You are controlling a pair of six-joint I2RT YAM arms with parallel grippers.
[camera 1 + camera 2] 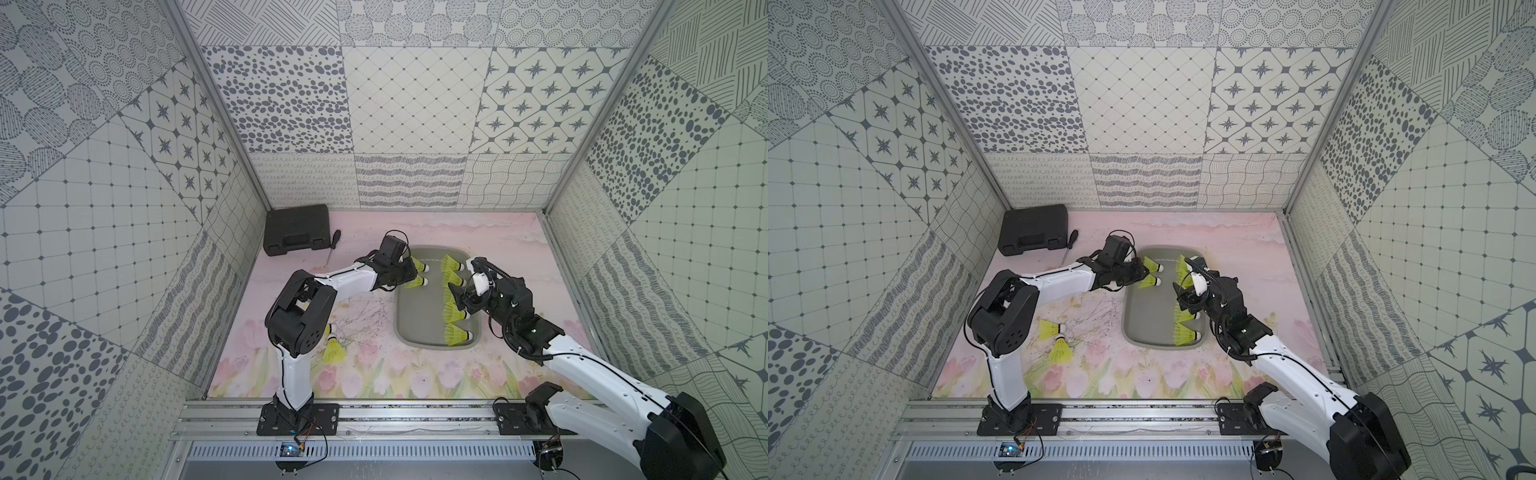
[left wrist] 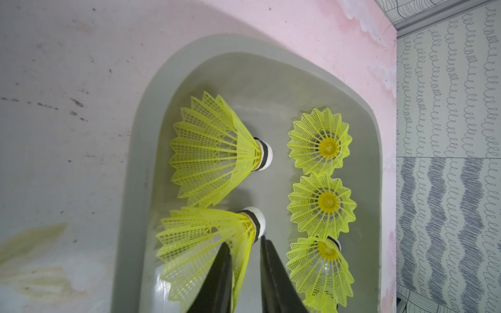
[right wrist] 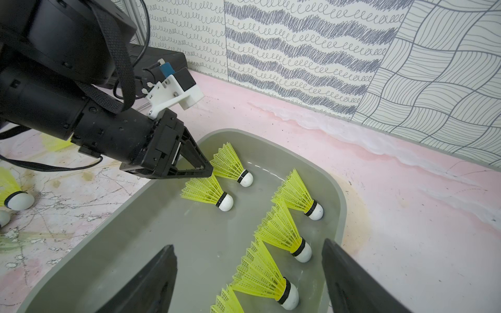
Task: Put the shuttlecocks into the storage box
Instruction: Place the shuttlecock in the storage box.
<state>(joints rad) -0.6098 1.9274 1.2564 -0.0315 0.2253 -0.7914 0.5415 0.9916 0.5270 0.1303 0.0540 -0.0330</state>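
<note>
Two shuttlecocks (image 1: pixel 1049 329) lie loose on the table (image 1: pixel 1142 374) toward its left edge, tucked by your left arm's elbow. At least six more rest in the storage box (image 1: pixel 409 316) mid-table. One black case (image 1: pixel 296 230) and one screwdriver (image 1: pixel 332 246) sit at the far left corner. Your left gripper (image 2: pixel 244 242) is barely parted, straddling one skirt's edge at the box's far end. Your right gripper (image 3: pixel 247 244) hangs wide and empty over the row along the box's right wall.

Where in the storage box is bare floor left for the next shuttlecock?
Free: the near-left floor of the storage box, between its left wall and the shuttlecock row along the right wall. Crowded: the far-left corner, where two shuttlecocks lie at the left fingers.
</note>
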